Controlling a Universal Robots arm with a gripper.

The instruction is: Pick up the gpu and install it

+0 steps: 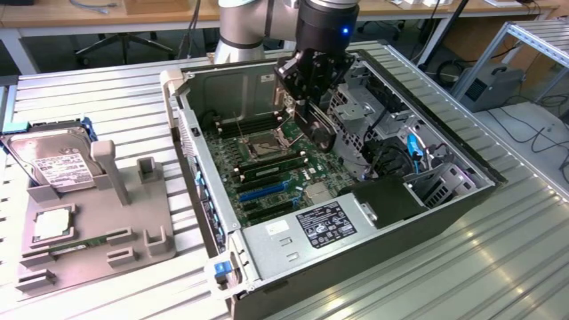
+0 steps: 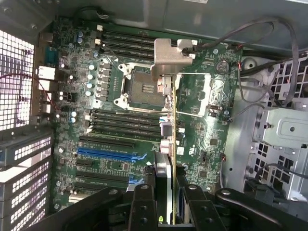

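Dark and thin, the gpu (image 2: 163, 173) hangs edge-down, clamped in the pincer (image 1: 313, 110), its silvery bracket (image 2: 169, 57) at the far end, over the motherboard (image 1: 266, 175) inside the open computer case (image 1: 427, 220). A ribbed metal tabletop (image 1: 116, 100) carries the case, with office desks behind. The arm (image 1: 240, 27) points down into the case. Well aside of the pincer, a hard drive (image 1: 58, 163) leans in a grey holder (image 1: 98, 253).

Holding the gpu (image 1: 320, 130) in the gripper (image 1: 311, 93) over the motherboard (image 1: 266, 177), at two o'clock from the hard drive (image 1: 55, 165).
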